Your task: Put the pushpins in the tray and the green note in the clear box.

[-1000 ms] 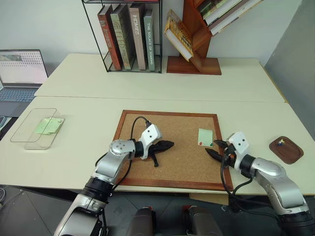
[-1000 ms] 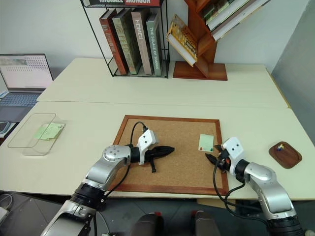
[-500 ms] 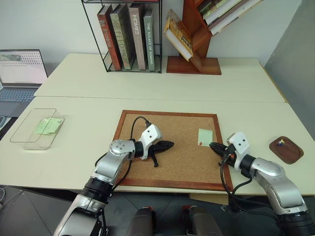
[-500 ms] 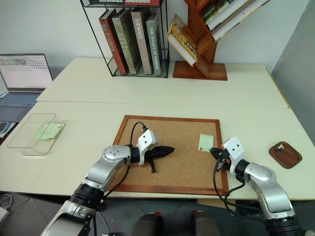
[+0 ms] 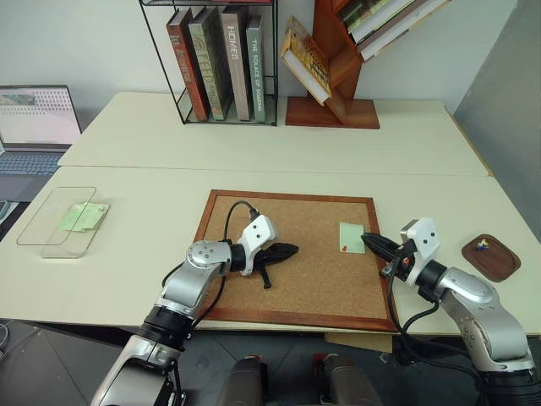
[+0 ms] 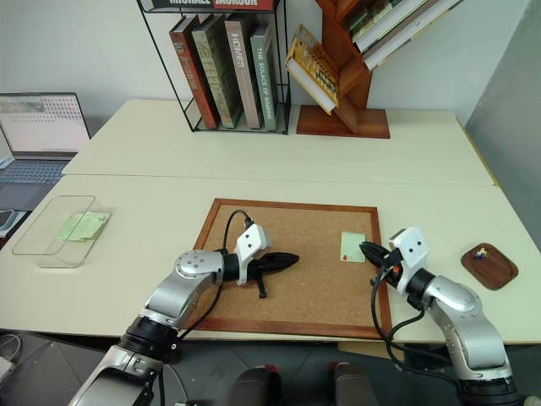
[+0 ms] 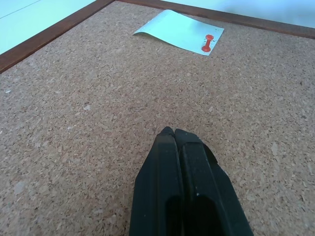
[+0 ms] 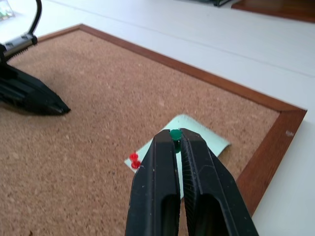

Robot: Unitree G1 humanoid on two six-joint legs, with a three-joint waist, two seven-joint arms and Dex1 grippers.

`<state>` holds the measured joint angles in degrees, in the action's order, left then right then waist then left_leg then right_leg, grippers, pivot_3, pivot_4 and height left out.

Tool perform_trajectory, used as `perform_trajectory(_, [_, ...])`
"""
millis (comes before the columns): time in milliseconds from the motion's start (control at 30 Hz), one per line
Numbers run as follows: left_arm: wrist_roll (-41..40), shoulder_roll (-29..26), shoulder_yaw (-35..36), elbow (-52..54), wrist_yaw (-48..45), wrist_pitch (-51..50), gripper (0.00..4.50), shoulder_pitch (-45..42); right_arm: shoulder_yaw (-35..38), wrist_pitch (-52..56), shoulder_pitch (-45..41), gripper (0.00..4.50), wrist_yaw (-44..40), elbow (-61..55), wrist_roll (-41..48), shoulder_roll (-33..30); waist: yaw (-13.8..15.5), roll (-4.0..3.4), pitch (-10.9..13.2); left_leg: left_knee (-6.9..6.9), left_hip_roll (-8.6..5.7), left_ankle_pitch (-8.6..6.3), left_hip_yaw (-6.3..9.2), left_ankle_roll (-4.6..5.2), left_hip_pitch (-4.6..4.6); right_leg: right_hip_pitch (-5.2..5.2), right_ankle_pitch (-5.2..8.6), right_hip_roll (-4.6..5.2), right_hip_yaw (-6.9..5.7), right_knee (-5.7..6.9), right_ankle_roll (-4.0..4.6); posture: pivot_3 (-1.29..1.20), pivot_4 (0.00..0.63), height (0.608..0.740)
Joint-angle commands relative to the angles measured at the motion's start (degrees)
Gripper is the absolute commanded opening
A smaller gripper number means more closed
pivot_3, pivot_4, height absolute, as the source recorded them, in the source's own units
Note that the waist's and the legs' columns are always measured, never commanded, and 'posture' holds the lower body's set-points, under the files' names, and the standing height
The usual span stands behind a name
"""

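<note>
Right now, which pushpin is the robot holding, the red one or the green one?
The green pushpin, pinched between the right gripper's fingertips above the green note. The red pushpin remains stuck in that note.

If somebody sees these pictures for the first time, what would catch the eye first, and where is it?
Probably the corkboard in the middle of the table, with both black grippers over it. The right gripper is shut on a green pushpin above the green note near the board's right edge, where a red pushpin stands in the note. The left gripper is shut with nothing in it over the board's middle.
</note>
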<state>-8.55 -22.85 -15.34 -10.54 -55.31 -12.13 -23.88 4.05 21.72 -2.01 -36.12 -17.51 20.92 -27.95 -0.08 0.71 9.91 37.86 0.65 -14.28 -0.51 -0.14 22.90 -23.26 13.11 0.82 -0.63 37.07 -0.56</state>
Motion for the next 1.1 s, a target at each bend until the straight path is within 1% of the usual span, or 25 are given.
perform_trajectory(33, [1.8, -0.76, -1.52, -1.37, -0.51, -0.96, 0.0, 0.99, 2.26, 0.45, -0.72, 0.03, 0.57, -2.7, 2.29, 0.34, 0.0, 0.0, 0.0, 0.0, 0.0, 0.0, 0.0, 0.0, 0.0, 0.0, 0.0, 0.0, 0.0, 0.0, 0.0, 0.0, 0.15, 0.74])
perform_trajectory(167, [1.91, -0.95, -1.48, -1.35, -0.57, -0.79, 0.0, 1.16, 6.39, 2.7, -0.71, 0.03, 2.94, -3.08, 4.95, 0.65, 0.0, 0.0, 0.0, 0.0, 0.0, 0.0, -0.01, 0.0, 0.0, 0.0, 0.0, 0.03, 0.01, 0.0, 0.0, 0.0, 0.15, 0.74])
perform_trajectory(300, [2.09, -1.09, -1.48, -1.6, -0.55, -0.41, 0.0, 1.33, 13.01, 0.18, 1.5, 0.03, 3.73, -0.52, 5.52, -0.51, 0.03, 0.0, 0.0, 0.0, 0.0, 0.0, 0.0, 0.0, 0.01, 0.0, 0.0, 0.1, 0.01, 0.0, 0.0, 0.0, 0.15, 0.74])
perform_trajectory(367, [2.14, -1.1, -1.46, -1.78, -0.52, -0.28, 0.0, 1.3, 15.31, -1.44, 2.93, 0.03, 3.63, 1.29, 4.36, -1.62, 0.03, 0.0, 0.0, -0.01, 0.0, 0.0, -0.01, 0.0, 0.01, 0.0, 0.0, 0.1, 0.01, -0.01, 0.0, 0.0, 0.15, 0.74])
perform_trajectory(500, [2.26, -1.03, -1.48, -2.28, -0.49, 0.03, 0.0, 1.01, 20.97, -5.7, 5.5, 0.03, 6.13, 6.65, 0.75, -3.82, 0.03, -0.01, -0.01, -0.02, 0.0, 0.0, -0.03, 0.0, 0.0, 0.0, 0.0, 0.1, 0.01, -0.01, 0.01, 0.0, 0.15, 0.74])
perform_trajectory(667, [2.48, -1.17, -1.55, -3.02, -0.56, 0.69, 0.0, 0.72, 24.77, -7.53, 6.8, 0.03, 9.91, 12.41, -4.26, -7.18, -0.04, -0.08, -0.05, -0.01, 0.01, 0.0, -0.09, 0.0, -0.05, 0.0, 0.15, 0.1, 0.07, 0.01, 0.25, 0.0, 0.15, 0.74])
perform_trajectory(933, [2.78, -1.31, -1.67, -3.32, -0.73, 1.11, 0.0, 0.78, 24.83, -5.78, 6.61, 0.03, 14.34, 16.79, -8.96, -9.16, -0.04, -0.21, -0.16, -0.01, 0.01, 0.0, -0.08, 0.0, -0.05, 0.01, 0.15, 0.07, 0.05, 0.02, 0.25, 0.0, 0.15, 0.74])
perform_trajectory(1100, [2.83, -1.42, -1.59, -3.12, -0.6, 1.1, 0.0, 1.04, 23.97, -2.65, 6.58, 0.03, 14.33, 17.49, -9.22, -8.95, -0.05, -0.23, -0.16, -0.01, -0.02, 0.0, -0.11, 0.0, -0.04, 0.01, 0.15, 0.04, 0.08, 0.01, 0.25, 0.0, 0.15, 0.74])
